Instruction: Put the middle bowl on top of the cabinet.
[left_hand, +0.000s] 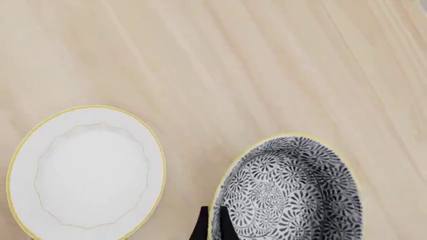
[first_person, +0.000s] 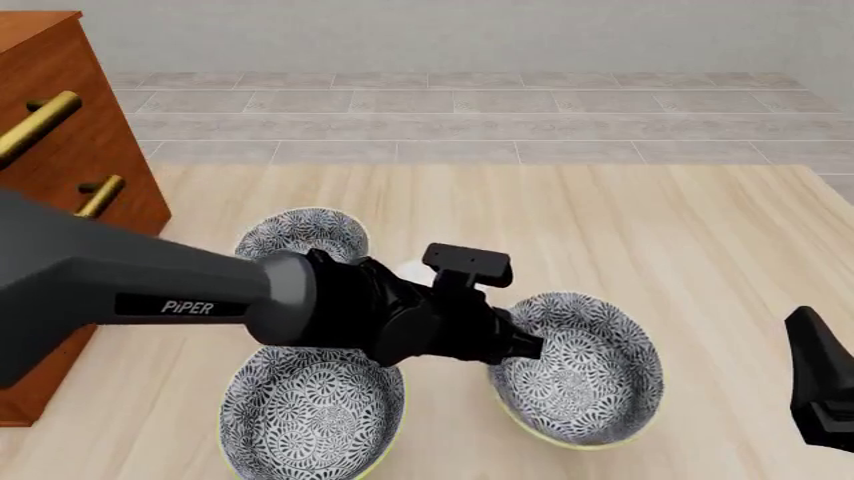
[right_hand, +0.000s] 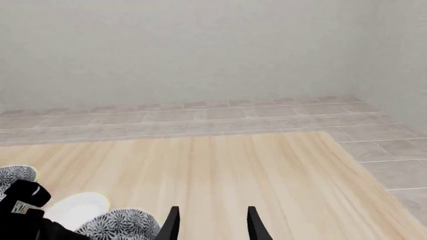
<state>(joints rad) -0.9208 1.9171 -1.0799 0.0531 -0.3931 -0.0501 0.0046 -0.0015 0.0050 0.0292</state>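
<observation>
The middle bowl, deep with a dark grey and white floral pattern, rests on the table at the right of the group. My left gripper reaches across to its near-left rim. In the left wrist view the two fingers stand close together astride the middle bowl's rim, one inside and one outside, shut on it. The cabinet, reddish-brown with brass handles, stands at the far left. My right gripper hangs open and empty at the table's right.
Two more patterned bowls sit left of the arm, one at the back and one at the front. A plain white dish with a yellow rim lies beside the gripped bowl, mostly hidden by the arm in the front view.
</observation>
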